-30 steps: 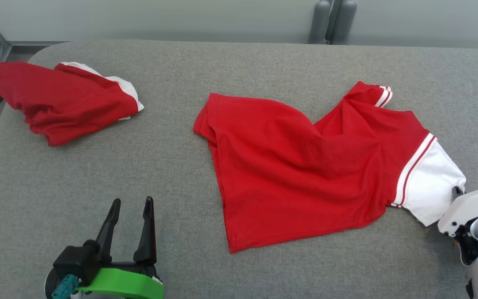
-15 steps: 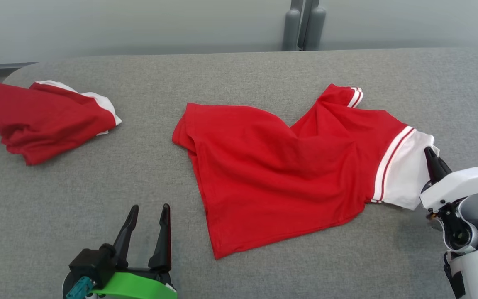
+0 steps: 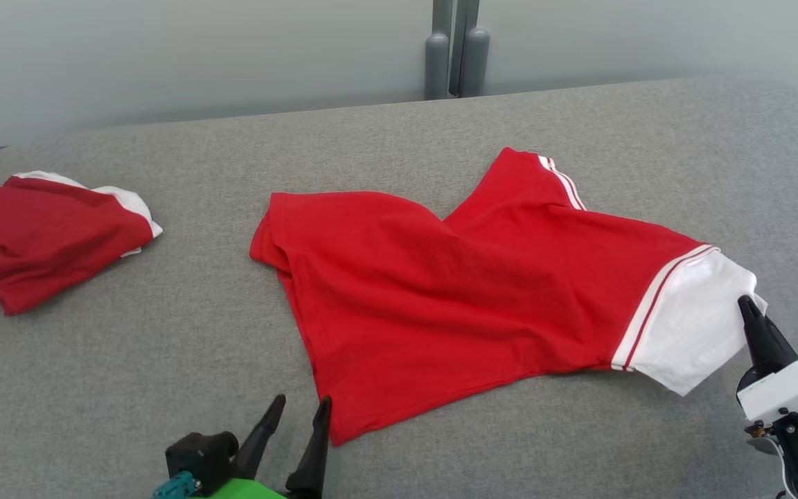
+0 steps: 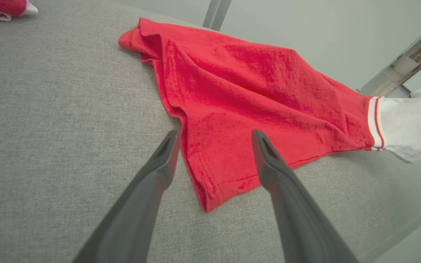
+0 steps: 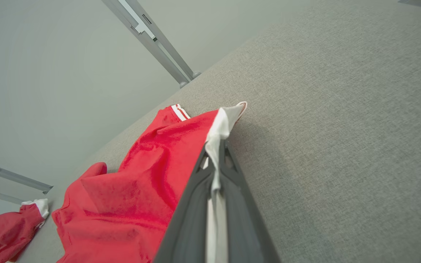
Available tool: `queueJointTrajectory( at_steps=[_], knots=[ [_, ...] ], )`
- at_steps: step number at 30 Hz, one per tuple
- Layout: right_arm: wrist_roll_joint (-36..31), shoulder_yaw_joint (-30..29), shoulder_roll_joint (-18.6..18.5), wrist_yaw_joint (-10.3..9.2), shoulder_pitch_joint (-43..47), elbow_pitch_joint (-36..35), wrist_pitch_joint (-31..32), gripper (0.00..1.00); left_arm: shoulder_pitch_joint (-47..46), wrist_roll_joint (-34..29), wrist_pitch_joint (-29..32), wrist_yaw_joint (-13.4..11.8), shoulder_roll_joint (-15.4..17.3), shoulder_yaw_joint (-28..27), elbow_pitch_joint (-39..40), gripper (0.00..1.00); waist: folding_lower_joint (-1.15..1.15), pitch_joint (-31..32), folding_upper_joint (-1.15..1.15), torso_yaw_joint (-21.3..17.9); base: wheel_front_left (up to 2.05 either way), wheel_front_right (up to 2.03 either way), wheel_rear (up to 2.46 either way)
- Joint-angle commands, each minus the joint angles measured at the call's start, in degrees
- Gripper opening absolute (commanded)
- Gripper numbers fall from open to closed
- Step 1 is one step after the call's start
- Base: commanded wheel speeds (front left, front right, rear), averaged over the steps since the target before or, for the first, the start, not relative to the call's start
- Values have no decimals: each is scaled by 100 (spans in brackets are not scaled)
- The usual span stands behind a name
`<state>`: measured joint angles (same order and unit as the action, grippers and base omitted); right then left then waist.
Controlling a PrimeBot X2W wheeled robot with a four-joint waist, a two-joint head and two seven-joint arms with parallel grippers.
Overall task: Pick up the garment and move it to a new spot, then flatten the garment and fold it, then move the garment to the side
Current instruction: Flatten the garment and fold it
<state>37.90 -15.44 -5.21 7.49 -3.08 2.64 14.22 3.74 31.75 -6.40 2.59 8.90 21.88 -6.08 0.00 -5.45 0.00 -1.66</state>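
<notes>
The garment (image 3: pixel 454 291) is a red shirt with a white, red-striped sleeve, spread across the middle of the grey table (image 3: pixel 163 360). My right gripper (image 3: pixel 745 305) is shut on the white sleeve's edge; in the right wrist view the white cloth (image 5: pixel 216 146) is pinched between the dark fingers (image 5: pixel 232 171). My left gripper (image 3: pixel 300 405) stands open at the bottom centre, just left of the shirt's near hem corner. In the left wrist view that hem corner (image 4: pixel 210 190) lies on the table between the two fingers (image 4: pixel 166 153).
A second red and white garment (image 3: pixel 32 235) lies bunched at the table's far left, and shows small in the right wrist view (image 5: pixel 9 228). A grey post (image 3: pixel 454 48) stands behind the table's back edge. The table's right edge curves away beyond the right gripper.
The head camera has swung right. My right gripper has drawn the white sleeve outward, stretching the shirt flatter. My left gripper has come closer to the shirt's near hem corner.
</notes>
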Motion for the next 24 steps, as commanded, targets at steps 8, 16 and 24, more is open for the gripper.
queueJointTrajectory(
  at_steps=[8, 16, 24],
  knots=[
    [-182, 32, 149, 0, 165, -131, 93, 0, 357, 512, 1031, -124, -39, 162, -34, 100, 0, 59, 0, -116, 0, 0, 0],
    [-202, 99, 197, 0, 122, -62, 55, 0, 164, 995, 1469, -368, -320, 107, -355, 100, 0, 96, 0, -135, 0, 0, 0],
    [-230, 194, 210, 0, 35, -16, 38, 0, -279, 1384, 1524, -397, -492, 28, -945, 100, 0, 60, 0, -220, 0, 0, 0]
  ],
)
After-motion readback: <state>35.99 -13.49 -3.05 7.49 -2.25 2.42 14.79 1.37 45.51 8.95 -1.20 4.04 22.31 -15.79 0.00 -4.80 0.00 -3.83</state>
